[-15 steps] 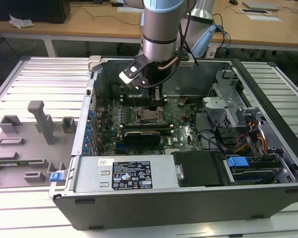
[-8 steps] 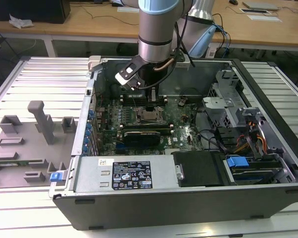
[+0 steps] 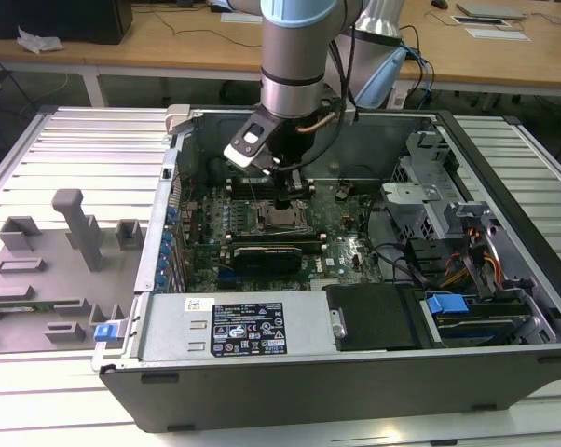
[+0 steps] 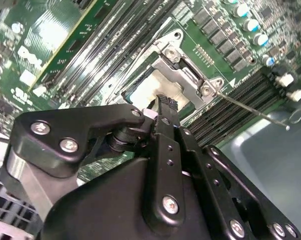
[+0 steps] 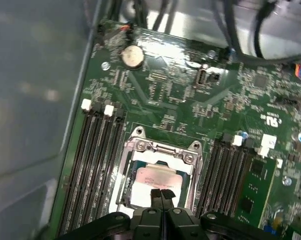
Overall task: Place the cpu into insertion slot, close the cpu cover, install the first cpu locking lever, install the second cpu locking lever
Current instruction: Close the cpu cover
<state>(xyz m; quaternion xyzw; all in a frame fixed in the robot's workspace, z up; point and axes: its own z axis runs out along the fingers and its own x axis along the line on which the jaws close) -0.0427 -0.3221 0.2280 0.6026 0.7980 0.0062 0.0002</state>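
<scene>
Exterior view shows the open computer case, with the arm poised over its motherboard. In the first wrist view the cpu lies flat inside the insertion slot, directly beneath the gripper. Its fingers are pressed together, pinching nothing, with the tips at the chip's pale face.

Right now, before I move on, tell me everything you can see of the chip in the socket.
The chip is a small flat square with a pale silver-grey metal face. It lies flat inside a silver metal frame on the green board, between the banks of long dark slots. The gripper, fingers shut together, sits over one edge; whether it touches cannot be told.
</scene>
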